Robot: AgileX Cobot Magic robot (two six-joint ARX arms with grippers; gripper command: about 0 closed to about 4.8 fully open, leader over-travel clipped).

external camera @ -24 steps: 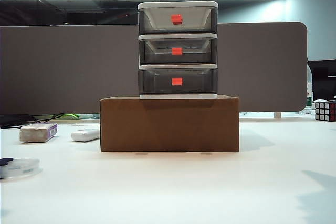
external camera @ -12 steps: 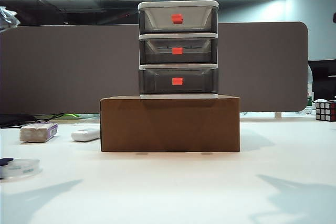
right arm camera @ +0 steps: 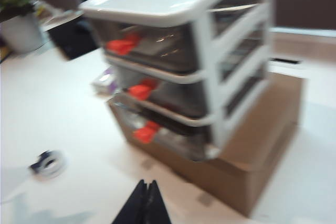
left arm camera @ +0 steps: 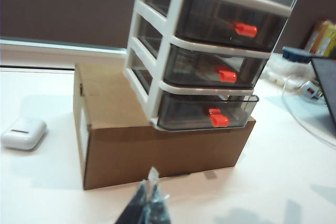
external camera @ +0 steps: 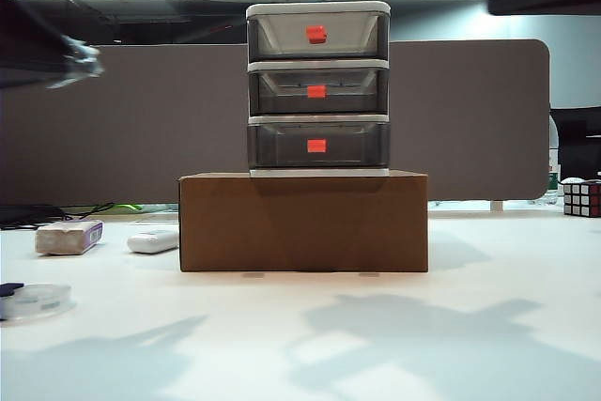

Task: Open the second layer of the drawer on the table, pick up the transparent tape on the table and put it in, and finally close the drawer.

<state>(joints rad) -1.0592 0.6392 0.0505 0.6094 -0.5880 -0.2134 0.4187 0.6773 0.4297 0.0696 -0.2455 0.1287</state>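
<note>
You see the drawer (external camera: 318,88) stacked on the cardboard box (external camera: 303,221) at the table's (external camera: 376,345) centre. At nine o'clock of the box lie an oblong device (external camera: 153,240) and, farther out, a labelled block (external camera: 69,237). The transparent tape (external camera: 34,300) rests toward eight o'clock, a puzzle cube (external camera: 582,198) at three.

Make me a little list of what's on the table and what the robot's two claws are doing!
drawers: white-framed cabinet of three smoky grey drawers, top two shut, bottom one slightly open, on brown cardboard box
tape: clear round tape roll, on white table, untouched
left gripper: shut, empty, high on the left
right gripper: shut, empty, raised near the cabinet
</note>
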